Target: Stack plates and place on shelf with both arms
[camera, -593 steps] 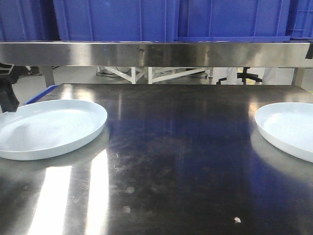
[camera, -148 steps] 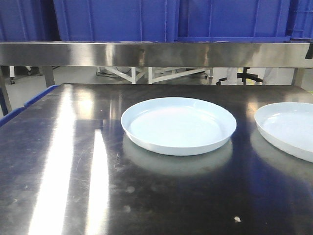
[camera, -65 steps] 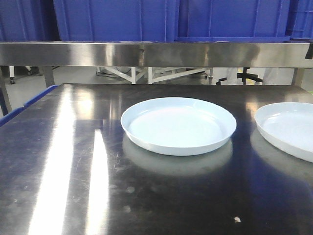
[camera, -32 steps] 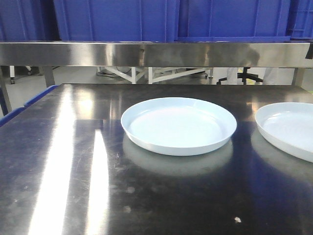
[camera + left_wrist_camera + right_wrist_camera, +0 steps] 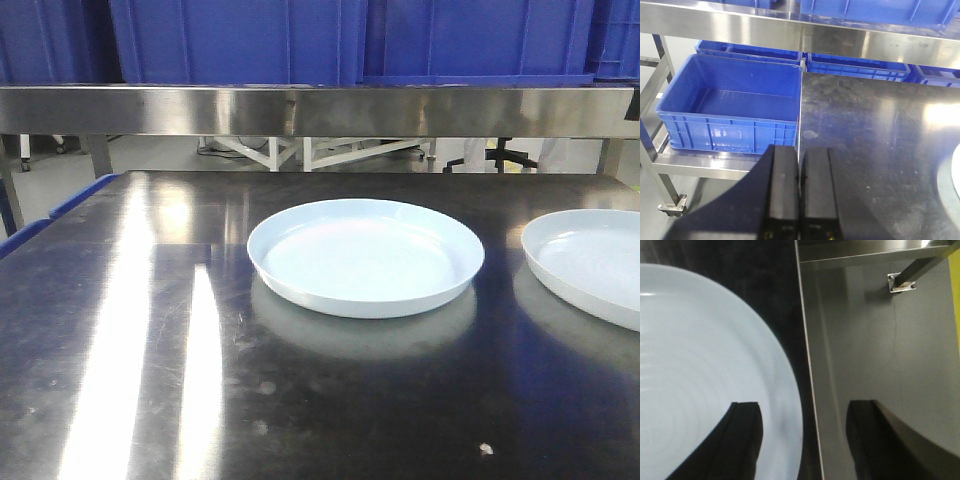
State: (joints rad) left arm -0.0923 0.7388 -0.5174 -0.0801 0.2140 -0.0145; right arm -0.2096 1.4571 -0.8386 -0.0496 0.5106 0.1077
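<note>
Two plates lie apart and unstacked on the steel table [image 5: 150, 330]. The first plate [image 5: 365, 255] sits flat near the table's middle. The second plate [image 5: 590, 262] lies at the table's right edge and is partly cut off in the front view.

The left gripper [image 5: 800, 200] hangs over the table's left edge with its two black fingers pressed together and nothing between them. A blue crate [image 5: 735, 105] stands on a lower rack just off the table's left side.

The right gripper [image 5: 802, 407] is spread wide across the second plate's rim at the table's right edge. One finger is over the dish and the other is beyond the table, over the floor [image 5: 880, 340]. Whether either finger touches the plate cannot be told.

A steel shelf [image 5: 320, 110] carrying blue crates [image 5: 240, 40] spans the table's far side.
</note>
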